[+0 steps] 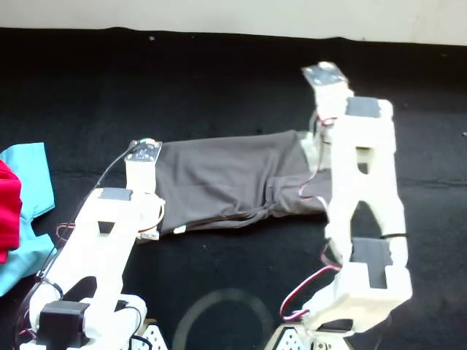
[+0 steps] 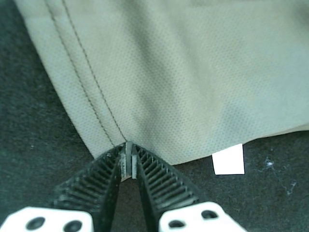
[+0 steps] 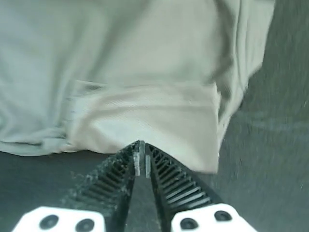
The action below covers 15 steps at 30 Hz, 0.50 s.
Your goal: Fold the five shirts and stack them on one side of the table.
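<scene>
Soft even light, shaded folds in shirt (image 3: 227, 72)

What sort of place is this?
Likely a robot test bench: a black table, the left gripper and right gripper each pinching a grey shirt, a blue shirt and red shirt heaped aside.

Shirt (image 1: 226, 182) ctr (pile (image 1: 28, 191) far left)

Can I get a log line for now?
left claw: shut on grey shirt | right claw: shut on grey shirt
</scene>
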Each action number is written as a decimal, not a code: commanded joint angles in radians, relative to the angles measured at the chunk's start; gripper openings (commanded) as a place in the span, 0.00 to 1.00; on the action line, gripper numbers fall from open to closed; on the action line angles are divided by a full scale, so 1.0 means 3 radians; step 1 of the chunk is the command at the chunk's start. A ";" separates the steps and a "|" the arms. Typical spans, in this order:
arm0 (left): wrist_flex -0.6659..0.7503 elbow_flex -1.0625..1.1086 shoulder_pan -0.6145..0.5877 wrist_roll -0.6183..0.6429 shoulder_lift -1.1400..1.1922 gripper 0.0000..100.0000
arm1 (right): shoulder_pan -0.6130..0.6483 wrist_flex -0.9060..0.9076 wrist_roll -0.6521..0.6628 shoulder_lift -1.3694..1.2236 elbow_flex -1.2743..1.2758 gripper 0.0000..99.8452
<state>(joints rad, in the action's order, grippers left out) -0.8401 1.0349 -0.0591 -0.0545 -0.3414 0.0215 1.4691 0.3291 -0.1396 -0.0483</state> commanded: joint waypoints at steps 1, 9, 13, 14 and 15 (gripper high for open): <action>0.0041 0.0018 0.0018 -0.0005 0.0008 0.01 | -0.0212 -0.0238 -0.0010 -0.0207 0.0212 0.01; 0.0041 0.0018 0.0018 -0.0005 0.0008 0.01 | -0.0228 -0.0939 -0.0031 -0.0729 0.0345 0.01; 0.0041 0.0018 0.0018 -0.0005 0.0008 0.01 | -0.0161 -0.1107 -0.0015 -0.0903 0.0340 0.01; 0.0041 0.0018 0.0018 -0.0005 0.0008 0.01 | -0.0151 -0.1118 -0.0015 -0.0923 0.0340 0.01; 0.0041 0.0018 0.0018 -0.0005 0.0008 0.01 | -0.0125 -0.1118 -0.0015 -0.0939 0.0340 0.01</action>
<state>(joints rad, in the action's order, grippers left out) -0.8401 1.0349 -0.0591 -0.0545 -0.3414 -0.0338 1.1592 0.3291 -0.4158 0.0545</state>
